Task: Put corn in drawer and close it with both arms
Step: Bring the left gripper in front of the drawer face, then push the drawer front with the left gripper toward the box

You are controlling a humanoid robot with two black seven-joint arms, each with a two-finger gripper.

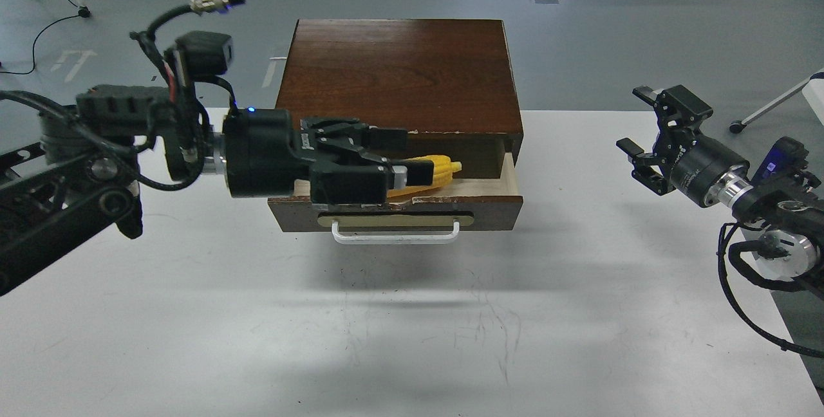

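Observation:
The drawer [496, 210] of the dark wooden cabinet [396, 73] is pulled open, with its white bar handle [396, 237] facing me. The yellow corn [443, 168] lies inside it; only its blunt right end shows, the rest is hidden behind my left gripper. My left gripper [415, 157] reaches in from the left over the open drawer, pointing right, fingers apart; I cannot tell if it touches the corn. My right gripper [636, 120] is open and empty, over the table's right side, well away from the drawer.
The cabinet stands at the back middle of the white table [412, 340]. My left arm's thick black gripper covers the cabinet's lower left part. Grey floor lies beyond the table's back and right edges.

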